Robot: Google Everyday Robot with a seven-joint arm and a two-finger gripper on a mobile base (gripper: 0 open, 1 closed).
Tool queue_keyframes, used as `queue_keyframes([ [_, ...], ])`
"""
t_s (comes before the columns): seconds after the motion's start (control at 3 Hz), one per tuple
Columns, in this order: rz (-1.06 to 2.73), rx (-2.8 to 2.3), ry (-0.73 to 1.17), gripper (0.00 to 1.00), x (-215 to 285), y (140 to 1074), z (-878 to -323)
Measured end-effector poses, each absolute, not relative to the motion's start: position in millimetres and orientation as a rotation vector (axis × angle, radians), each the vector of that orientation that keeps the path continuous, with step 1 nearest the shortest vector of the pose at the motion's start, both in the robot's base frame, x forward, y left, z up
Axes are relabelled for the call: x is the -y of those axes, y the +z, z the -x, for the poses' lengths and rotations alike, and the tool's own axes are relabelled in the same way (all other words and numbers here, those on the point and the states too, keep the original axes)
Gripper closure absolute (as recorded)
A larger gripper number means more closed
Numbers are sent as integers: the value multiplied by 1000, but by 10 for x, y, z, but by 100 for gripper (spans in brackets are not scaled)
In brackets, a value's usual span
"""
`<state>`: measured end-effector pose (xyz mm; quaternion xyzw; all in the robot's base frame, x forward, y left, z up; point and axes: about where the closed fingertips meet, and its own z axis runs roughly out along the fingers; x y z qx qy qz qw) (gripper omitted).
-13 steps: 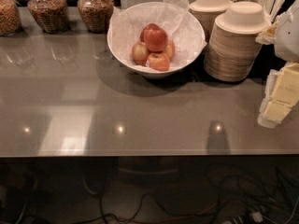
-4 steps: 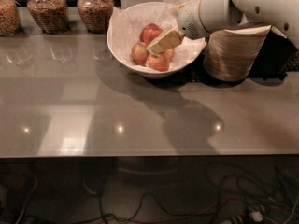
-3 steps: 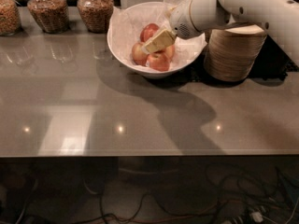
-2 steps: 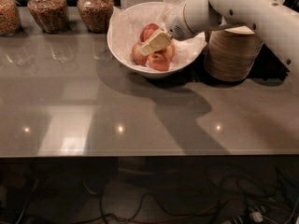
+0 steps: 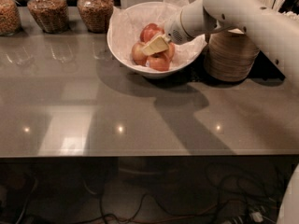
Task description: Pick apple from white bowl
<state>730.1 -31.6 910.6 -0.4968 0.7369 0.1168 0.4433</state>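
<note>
Step in hand: the reach into the bowl, at the point of taking hold. The gripper (image 5: 156, 45) sits inside the white bowl (image 5: 117, 50), low over the heap of fruit and lying against the apples (image 5: 160, 62) near the middle. The arm (image 5: 243, 13) enters from the right, passing above the stack of beige bowls (image 5: 231, 55). Whether the claw is released or clenched cannot be told from this view, and no apple is seen lifted clear of the others.

Location of the task item: the apples lie together on the crinkled tissue paper (image 5: 126, 22) in the bowl, which stands at the back of the grey table (image 5: 140, 120), between the jars and the beige stack.

Next move, as judged: settle on a single apple, most likely the one directly under the gripper, close firmly on it, then raise it straight up so the neighbours and the tissue stay behind. The fruit is round and packed tight, so a glancing grip could slip.

Count:
- white bowl: one
- apples: at least three, probably four, one partly hidden by the gripper
- jars of grain (image 5: 44, 8): three, back left
- stack of beige bowls: one in view
</note>
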Motion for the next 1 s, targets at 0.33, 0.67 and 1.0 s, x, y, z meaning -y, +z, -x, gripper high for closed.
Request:
queue_keyframes([
  [0.33, 1231, -1840, 283, 65, 344, 9071, -7301],
  [0.67, 1226, -1831, 270, 88, 447, 9161, -7196],
  [1.0, 1234, -1800, 246, 100, 611, 9372, -6968],
])
